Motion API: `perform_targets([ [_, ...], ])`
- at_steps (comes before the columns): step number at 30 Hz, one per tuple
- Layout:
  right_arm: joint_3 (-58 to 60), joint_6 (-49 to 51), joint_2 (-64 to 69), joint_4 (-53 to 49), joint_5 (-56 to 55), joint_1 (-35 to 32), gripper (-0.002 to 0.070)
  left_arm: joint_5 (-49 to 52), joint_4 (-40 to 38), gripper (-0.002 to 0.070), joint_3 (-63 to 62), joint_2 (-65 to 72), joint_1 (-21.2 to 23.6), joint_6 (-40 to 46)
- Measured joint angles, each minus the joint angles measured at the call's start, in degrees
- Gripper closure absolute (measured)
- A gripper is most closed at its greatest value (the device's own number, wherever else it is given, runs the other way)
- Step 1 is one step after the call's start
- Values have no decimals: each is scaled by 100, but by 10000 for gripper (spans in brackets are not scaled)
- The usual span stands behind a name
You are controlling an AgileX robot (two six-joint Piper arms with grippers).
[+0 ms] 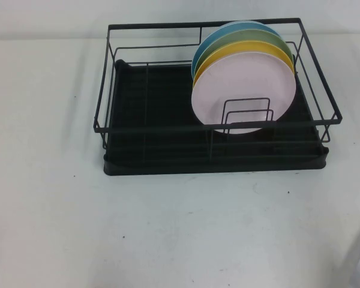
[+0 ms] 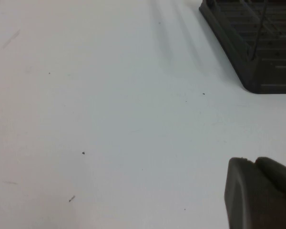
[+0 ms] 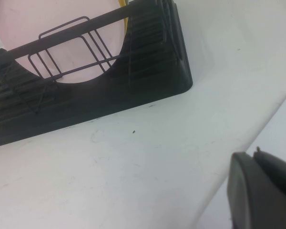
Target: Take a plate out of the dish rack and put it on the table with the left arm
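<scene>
The pale pink plate point(image 1: 243, 90) stands on edge at the front of a stack in the right half of the black wire dish rack point(image 1: 168, 129). It also shows in the right wrist view point(image 3: 47, 28) behind the rack's wires point(image 3: 133, 95). My left gripper point(image 2: 255, 162) is shut and empty, low over the white table point(image 2: 109, 119), well short of the rack's corner point(image 2: 267, 71). My right gripper point(image 3: 257, 155) is shut and empty near the table's edge. Neither gripper shows in the high view.
Yellow point(image 1: 228, 55), green point(image 1: 240, 37) and blue point(image 1: 219, 36) plates stand behind the pink one. The left half of the rack holds no plates. White table point(image 1: 168, 228) stretches in front of and left of the rack.
</scene>
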Motion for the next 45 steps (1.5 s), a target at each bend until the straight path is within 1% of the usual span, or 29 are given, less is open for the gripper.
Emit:
perform_targets([
  [18,0,0,0,0,0,0,694,0,-37,678,0,0,0,0],
  [23,0,0,0,0,0,0,694,-23,-262,678,0,0,0,0],
  [25,0,0,0,0,0,0,694,-78,-520,678,0,0,0,-115],
  [26,0,0,0,0,0,0,694,-132,-783,678,0,0,0,-282],
  [27,0,0,0,0,0,0,694,-205,-1135,678,0,0,0,-476],
  [31,0,0,0,0,0,0,694,-916,-2898,678,0,0,0,-1715],
  [33,0,0,0,0,0,0,694,-1223,-3373,678,0,0,0,-1935],
  [36,0,0,0,0,0,0,694,-1392,-3615,678,0,0,0,-1844],
  [43,0,0,0,0,0,0,694,-1470,-3685,678,0,0,0,-1487],
  [45,0,0,0,0,0,0,694,-1270,-3654,678,0,0,0,-1361],
])
